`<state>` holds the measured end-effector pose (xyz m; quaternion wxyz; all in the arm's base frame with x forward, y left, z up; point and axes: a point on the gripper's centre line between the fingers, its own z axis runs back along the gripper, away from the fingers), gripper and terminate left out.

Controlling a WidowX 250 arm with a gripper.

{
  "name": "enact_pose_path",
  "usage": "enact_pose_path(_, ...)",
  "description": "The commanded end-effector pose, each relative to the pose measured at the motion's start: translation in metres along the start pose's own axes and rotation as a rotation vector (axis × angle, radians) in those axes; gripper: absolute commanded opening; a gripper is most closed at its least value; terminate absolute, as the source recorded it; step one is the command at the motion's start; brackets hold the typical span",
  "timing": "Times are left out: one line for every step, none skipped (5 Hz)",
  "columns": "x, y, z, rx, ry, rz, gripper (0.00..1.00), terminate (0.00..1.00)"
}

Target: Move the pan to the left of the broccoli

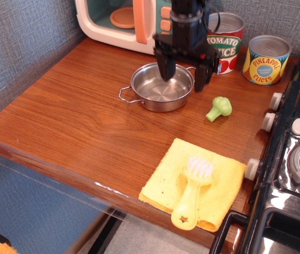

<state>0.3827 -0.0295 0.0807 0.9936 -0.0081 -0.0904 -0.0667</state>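
Pan (pixel 162 94) sits at upper centre, left of the broccoli (pixel 219 108): light, rigid, slick steel, best pinched at its rim. Gripper (pixel 184 71) hangs above, spread wide, empty.

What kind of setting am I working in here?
Most likely a toy play-kitchen on a wooden counter: a pastel toy microwave at the back, a black stove with knobs on the right, and labelled tin cans behind the pan.

1 high front view, angled downward
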Motion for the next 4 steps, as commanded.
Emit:
enact_pose_path(-0.0208,-0.0062,0.0595,0.053,-0.039,0.138,1.0,0.0)
enact_pose_path(-0.0297,-0.0036,0.058,0.021,-0.025,0.147,1.0,0.0)
enact_pose_path(-0.0297,-0.0036,0.058,0.021,-0.025,0.147,1.0,0.0)
enact_pose_path(-0.0297,-0.0036,0.058,0.021,-0.025,0.147,1.0,1.0)
